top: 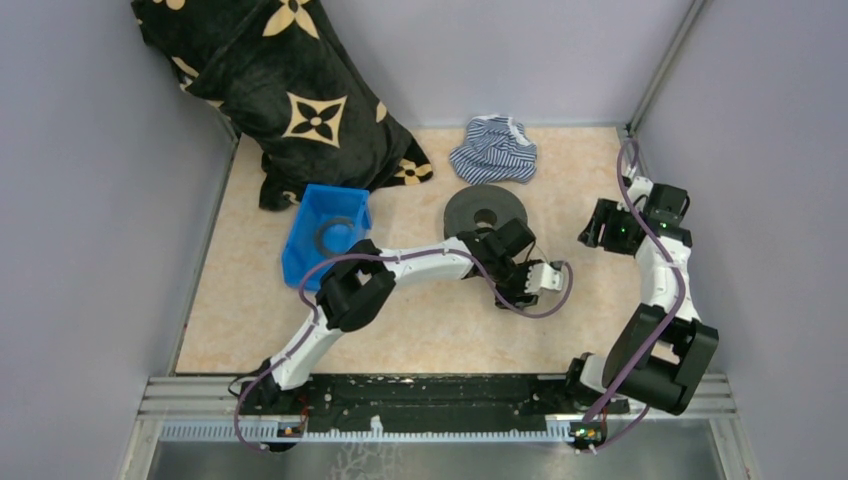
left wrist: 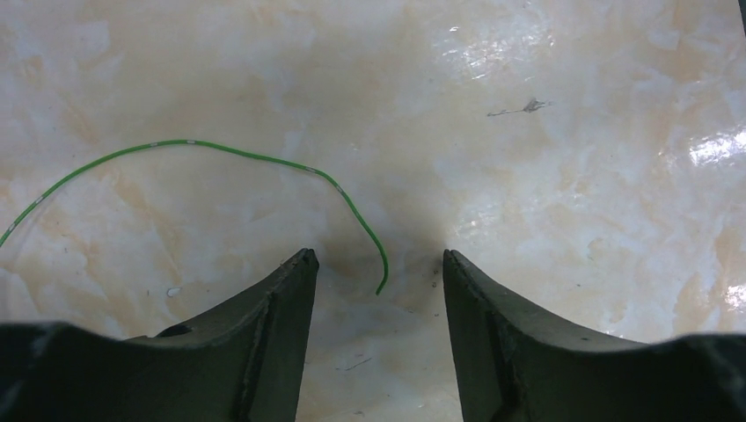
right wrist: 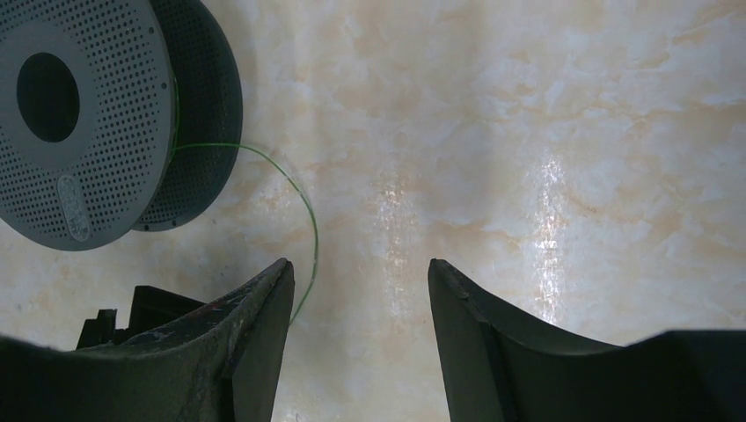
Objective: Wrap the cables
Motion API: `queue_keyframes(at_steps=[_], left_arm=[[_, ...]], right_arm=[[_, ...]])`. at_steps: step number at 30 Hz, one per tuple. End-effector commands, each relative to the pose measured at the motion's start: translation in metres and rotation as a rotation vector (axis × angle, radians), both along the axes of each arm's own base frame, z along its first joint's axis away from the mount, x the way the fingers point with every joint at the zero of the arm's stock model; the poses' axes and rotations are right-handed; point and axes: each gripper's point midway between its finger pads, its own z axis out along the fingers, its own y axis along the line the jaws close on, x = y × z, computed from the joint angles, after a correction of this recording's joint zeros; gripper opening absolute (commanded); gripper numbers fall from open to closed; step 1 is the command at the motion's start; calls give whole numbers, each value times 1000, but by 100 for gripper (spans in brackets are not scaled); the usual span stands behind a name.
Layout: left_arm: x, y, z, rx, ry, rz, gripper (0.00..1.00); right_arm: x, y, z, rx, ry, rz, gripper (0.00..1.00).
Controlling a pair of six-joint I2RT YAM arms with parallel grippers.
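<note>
While hovering over the cream marbled tabletop point(left wrist: 572, 220), holds the left pincer point(left wrist: 376, 260) apart, gripping nothing, with the free end of the thin green wire cable point(left wrist: 230, 150) lying between its tips, arcing toward nine o'clock. Holds the right pincer point(right wrist: 359, 268) apart and empty, perforated grey round spool point(right wrist: 106, 132) at ten o'clock.

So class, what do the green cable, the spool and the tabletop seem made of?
Cable: likely plastic-coated wire, smooth green, holding a springy curve.
Spool: probably matte grey plastic, its flange finely perforated.
Tabletop: glossy marble-look surface with glare patches, perhaps laminate.
</note>
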Motion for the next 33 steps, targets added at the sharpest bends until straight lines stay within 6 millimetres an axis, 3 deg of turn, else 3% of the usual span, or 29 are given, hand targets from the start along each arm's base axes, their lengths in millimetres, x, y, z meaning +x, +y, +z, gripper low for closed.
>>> queue_keyframes(at_steps=[1,7,14,21,28,33], left_arm=[[3,-10,-5,2,-31,20,58],[8,-9,-9,13,-62,39,38],[17,-20,9,-5,-76,66,0],[58,-38,57,-102,-116,157,0],[114,-34,100,-206,-124,258,0],[147,-30,112,-260,-144,318,0]], right_arm=[[7,-1,18,-31,-85,24,58],[6,-1,17,-35,-86,28,58],[6,-6,19,-65,-90,6,58],[4,-21,24,-105,-101,-51,57],[-1,-42,31,-118,-125,-138,57],[-2,-41,30,-105,-120,-130,57]])
